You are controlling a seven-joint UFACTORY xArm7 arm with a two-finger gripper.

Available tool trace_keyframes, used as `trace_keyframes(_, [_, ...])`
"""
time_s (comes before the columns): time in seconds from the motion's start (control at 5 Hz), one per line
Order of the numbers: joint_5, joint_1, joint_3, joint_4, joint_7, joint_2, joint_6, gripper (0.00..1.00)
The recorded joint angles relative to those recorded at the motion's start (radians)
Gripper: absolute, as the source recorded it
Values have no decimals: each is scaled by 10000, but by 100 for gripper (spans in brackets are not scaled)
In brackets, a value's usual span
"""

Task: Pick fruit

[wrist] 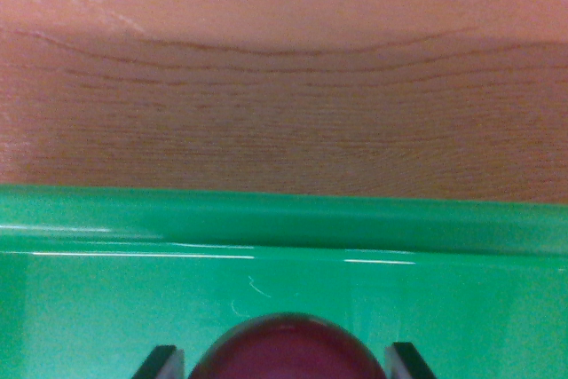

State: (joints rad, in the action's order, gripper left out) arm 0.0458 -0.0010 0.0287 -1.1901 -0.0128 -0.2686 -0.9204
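Note:
A round dark red fruit [286,351], plum-like, shows at the bottom centre of the wrist view, cut off by the lower edge. My gripper [284,365] straddles it. The left fingertip [160,364] and the right fingertip [410,362] sit tight against its two sides, so the gripper looks shut on the fruit. Fruit and fingers are over the floor of a green plastic tray [284,224]. The tray's rim runs straight across the picture just beyond them.
Past the tray's rim lies a brown wooden tabletop [284,86], lit at the top of the view and shaded nearer the tray. The tray floor [106,317] spreads to both sides of the fingers.

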Motion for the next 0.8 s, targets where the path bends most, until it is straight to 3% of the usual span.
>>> trace_keyframes(0.2, [-14,-4,7,-308,18,147,-455,100])
trace_keyframes(0.4, [-14,-4,7,-308,18,147,-455,100])
trace_keyframes(0.6, [-29,-8,15,-626,36,300,-925,100])
trace_keyframes(0.8, [-29,-8,15,-626,36,300,-925,100])
